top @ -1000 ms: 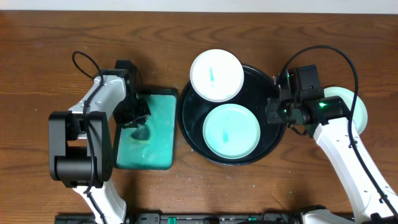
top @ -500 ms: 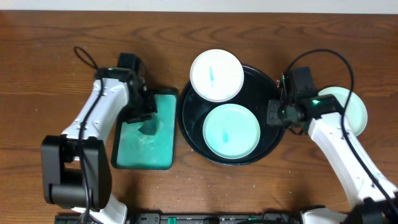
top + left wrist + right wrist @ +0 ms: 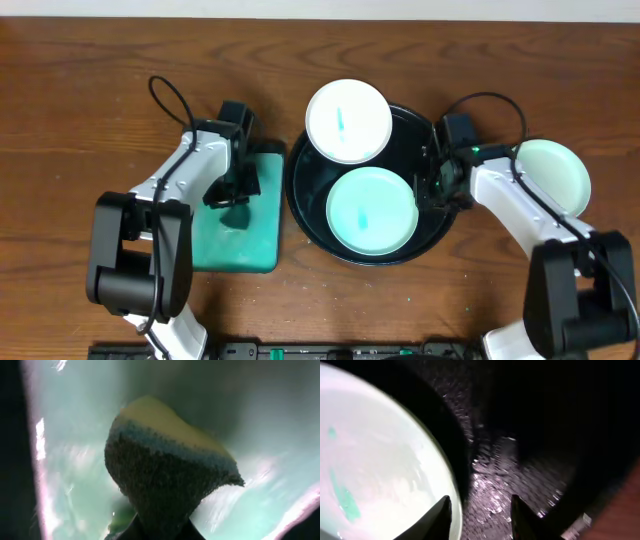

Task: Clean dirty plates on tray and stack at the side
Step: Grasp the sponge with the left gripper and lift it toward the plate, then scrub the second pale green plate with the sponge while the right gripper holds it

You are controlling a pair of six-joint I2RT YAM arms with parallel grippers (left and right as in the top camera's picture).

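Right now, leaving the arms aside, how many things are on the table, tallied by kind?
Plates: 3
Black round tray: 1
Teal rectangular tray: 1
Sponge: 1
Total: 6

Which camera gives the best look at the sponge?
Left wrist: the sponge sits mid-frame, its yellow top and dark scrub face clear, over the teal tray. Overhead shows it only as a small dark lump. Right wrist doesn't show it.
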